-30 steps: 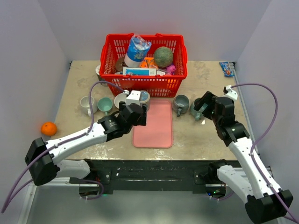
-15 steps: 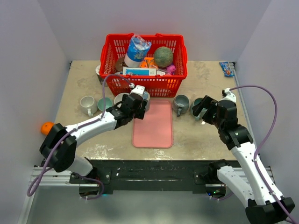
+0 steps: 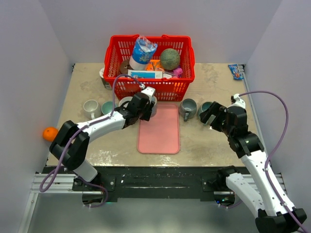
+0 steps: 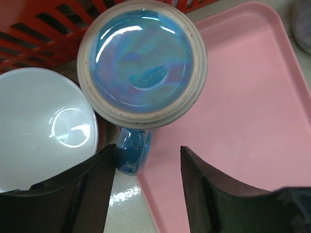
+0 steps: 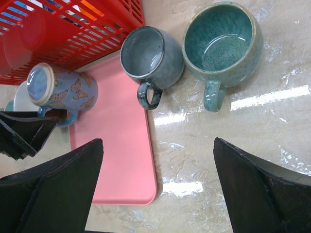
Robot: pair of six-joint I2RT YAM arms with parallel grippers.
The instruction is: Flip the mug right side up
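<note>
Our left gripper (image 4: 148,155) is released, a finger on either side of the handle (image 4: 132,153) of the mug (image 4: 142,62). The mug stands base up at the far-left corner of the tray (image 4: 238,97), between a bowl (image 4: 39,126) and the tray, just in front of the basket (image 3: 149,63). To the right, our right gripper (image 5: 158,141) hangs spread wide, near a grey cup (image 5: 151,58) and a teal cup (image 5: 222,41).

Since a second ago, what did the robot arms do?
The left gripper reached forward toward the red basket. Its open fingers now sit either side of the handle of the upside-down blue mug, not gripping it. The right gripper barely shifted and is open too. The other mugs, pink tray, basket and orange stayed put.
</note>
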